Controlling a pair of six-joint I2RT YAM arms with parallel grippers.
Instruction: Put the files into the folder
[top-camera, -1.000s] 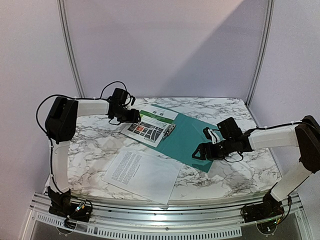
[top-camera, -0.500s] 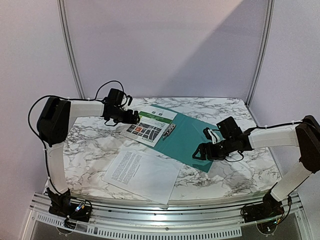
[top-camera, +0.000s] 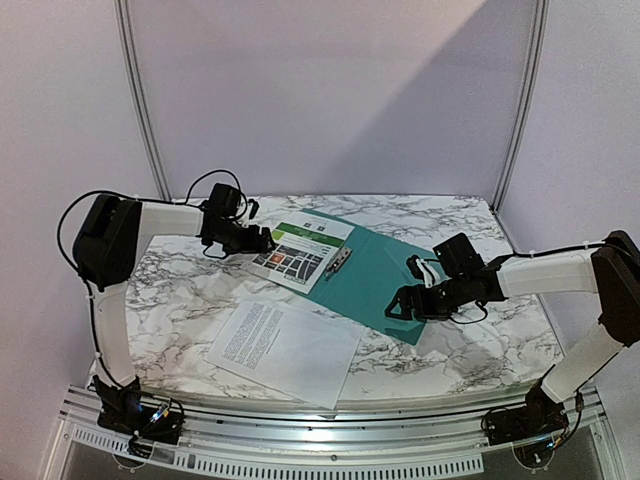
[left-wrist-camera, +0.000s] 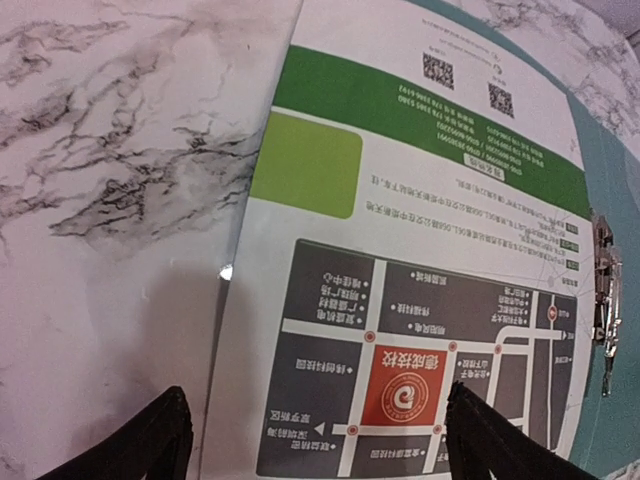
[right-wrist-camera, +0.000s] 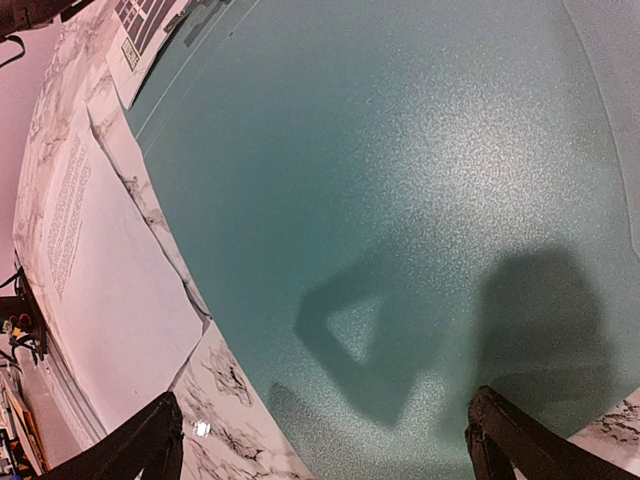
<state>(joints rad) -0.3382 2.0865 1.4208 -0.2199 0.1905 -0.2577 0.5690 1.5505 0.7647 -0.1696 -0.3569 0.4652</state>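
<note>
The green-headed map sheet lies flat over the left part of the open teal folder, its right edge by the metal clip. My left gripper is open at the sheet's left edge, its fingers straddling the map print and holding nothing. The white text sheet lies on the marble in front of the folder. My right gripper hangs open just above the folder's near corner, empty.
The marble table carries only the papers and folder. Grey walls and metal frame posts close the back and sides. The table's front rail runs between the arm bases.
My left gripper has opened wider and drawn back a little to the left from the map sheet, which stays flat. The right arm has not moved.
</note>
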